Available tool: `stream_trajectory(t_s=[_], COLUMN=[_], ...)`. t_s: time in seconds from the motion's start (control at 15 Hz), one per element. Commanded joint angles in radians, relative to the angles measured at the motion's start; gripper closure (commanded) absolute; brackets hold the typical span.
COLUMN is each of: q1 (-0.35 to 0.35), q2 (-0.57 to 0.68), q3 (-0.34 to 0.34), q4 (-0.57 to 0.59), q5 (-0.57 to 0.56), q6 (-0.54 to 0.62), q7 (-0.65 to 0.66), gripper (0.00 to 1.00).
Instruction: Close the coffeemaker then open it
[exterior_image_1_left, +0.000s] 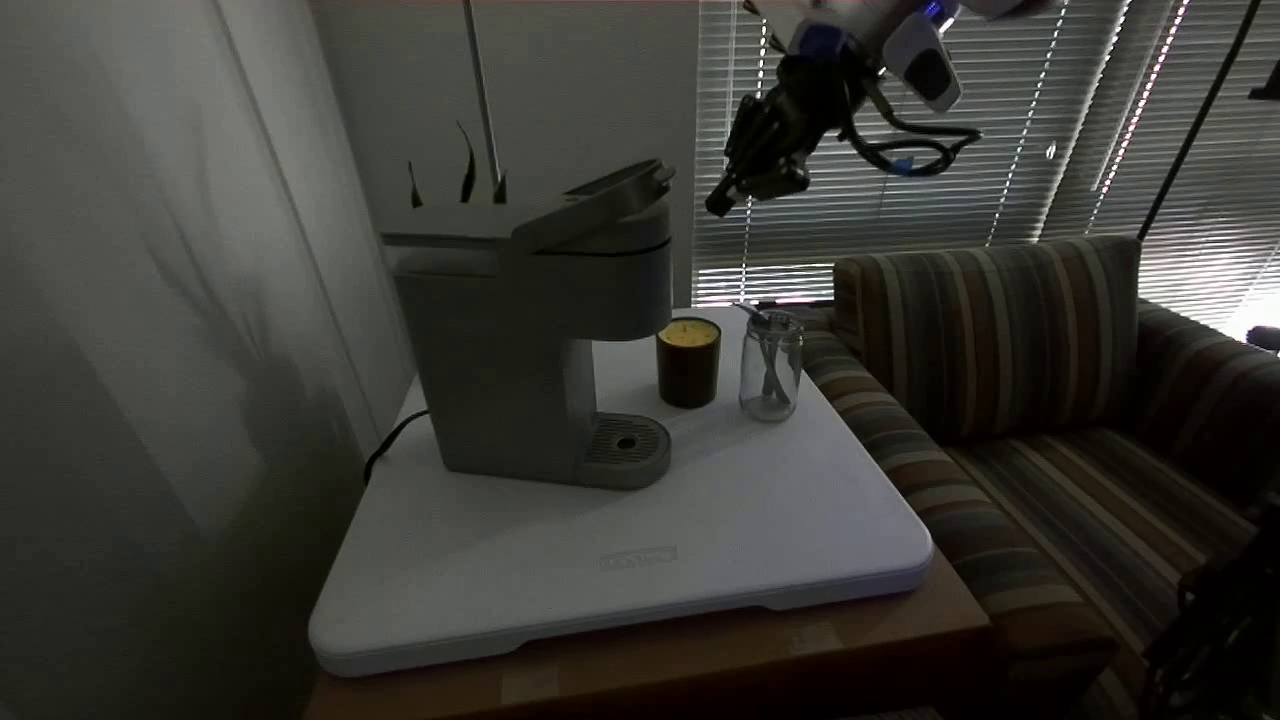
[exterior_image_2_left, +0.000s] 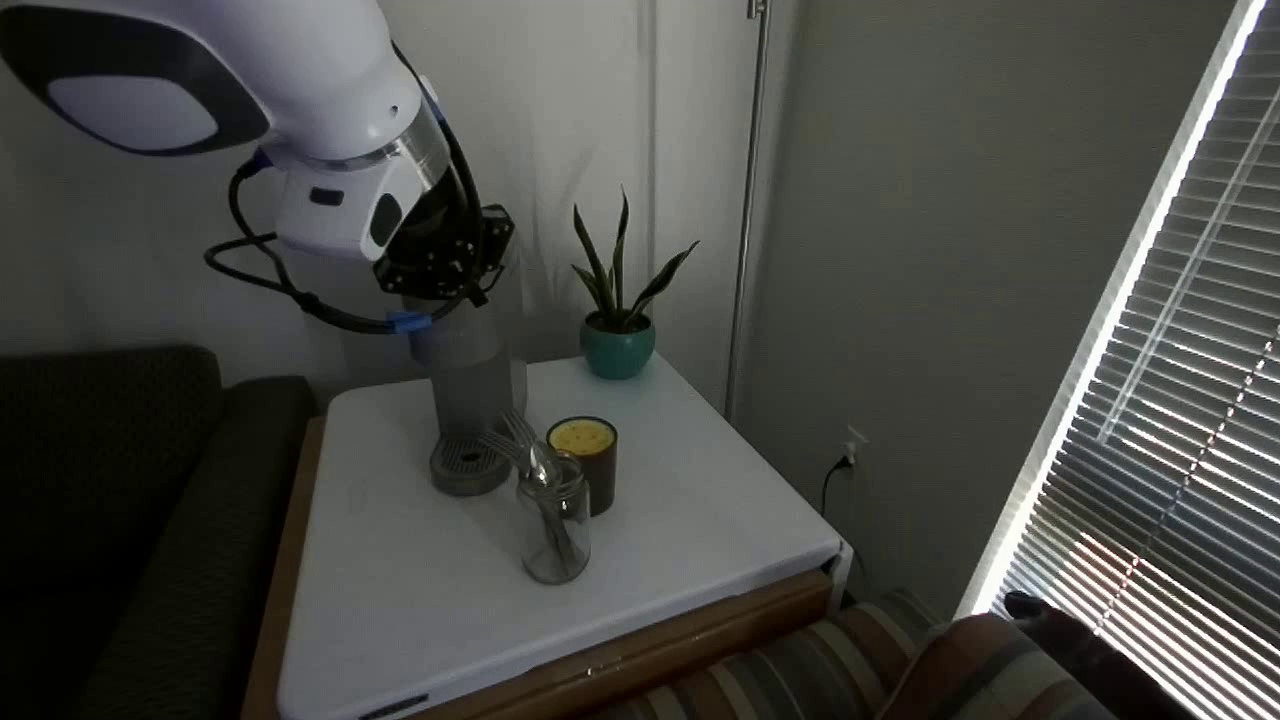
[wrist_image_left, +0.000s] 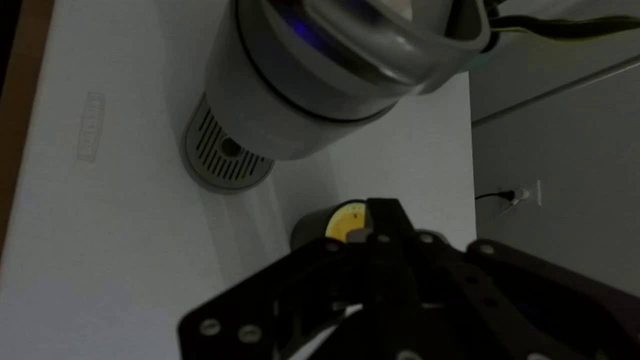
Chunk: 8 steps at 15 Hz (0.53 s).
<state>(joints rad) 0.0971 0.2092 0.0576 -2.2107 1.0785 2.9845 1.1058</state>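
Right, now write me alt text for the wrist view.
A grey coffeemaker fills the top, seen from above, its slotted drip tray low over a white table. A dark, closed gripper at the bottom partly hides a yellow candle. A leaf and wall plug show at right.

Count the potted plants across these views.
1: the plant, on the table beyond the candle in an exterior view. Others could be hidden behind the coffeemaker.
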Motion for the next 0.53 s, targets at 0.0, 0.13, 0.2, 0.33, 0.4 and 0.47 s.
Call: stream_trajectory(t_s=[0.0, 0.13, 0.2, 0.33, 0.4, 0.47], q1=[0.037, 0.048, 0.052, 0.048, 0.044, 0.041], q2=[-0.099, -0.141, -0.163, -0.201, -0.218, -0.235], q3=[-0.072, -0.112, -0.129, -0.142, -0.140, -0.135], q4=[-0.095, -0.113, -0.114, -0.097, -0.084, -0.073], q5=[-0.251, -0.434, -0.524, -0.674, -0.729, -0.766], q6=[-0.031, -0.074, -0.105, -0.184, -0.223, -0.257], q7=[0.127, 0.213, 0.254, 0.318, 0.338, 0.348], gripper=[1.00, 1.00, 1.00, 1.00, 1.00, 1.00])
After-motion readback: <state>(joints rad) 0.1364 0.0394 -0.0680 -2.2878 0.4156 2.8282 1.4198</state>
